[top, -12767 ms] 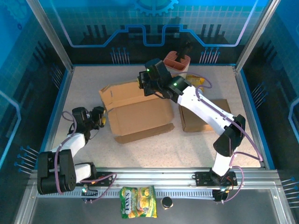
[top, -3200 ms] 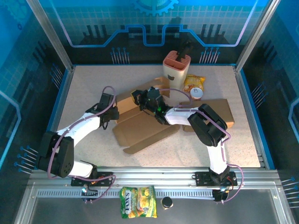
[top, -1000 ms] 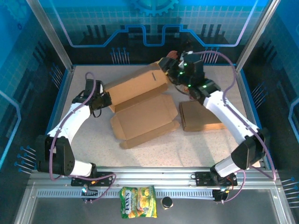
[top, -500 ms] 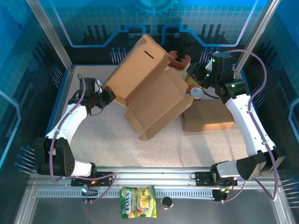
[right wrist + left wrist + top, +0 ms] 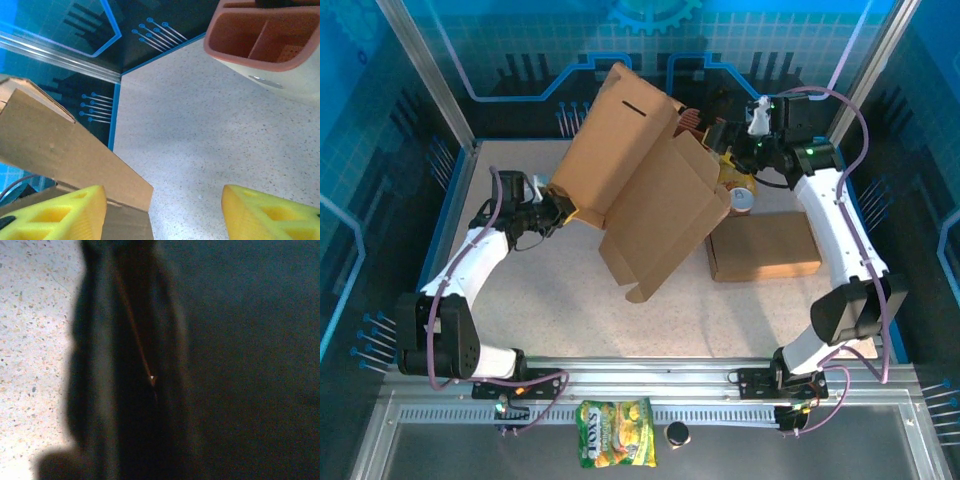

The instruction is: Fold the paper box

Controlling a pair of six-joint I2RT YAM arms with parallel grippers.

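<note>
The brown paper box [image 5: 625,140] is lifted off the table and tilted up toward the back wall. Its open lid panel [image 5: 665,225] hangs down to the front. My left gripper [image 5: 560,207] is shut on the box's lower left edge. In the left wrist view the cardboard [image 5: 225,360] lies dark and close against the camera. My right gripper [image 5: 728,137] hovers at the back right, open and apart from the box. Its yellow fingertips [image 5: 55,212] stand wide over bare table, with the box's edge [image 5: 65,150] to their left.
A second flat cardboard box [image 5: 760,245] lies at the right. A pink holder [image 5: 265,35] stands at the back, partly behind the lifted box, with a yellow snack bag [image 5: 730,175] and a small can [image 5: 742,200] beside it. Another snack bag [image 5: 615,432] lies outside the front rail.
A second ago the box lay low with both grippers at it. The left gripper has since raised it steeply; the right gripper has let go, drawn back to the right and opened wider.
</note>
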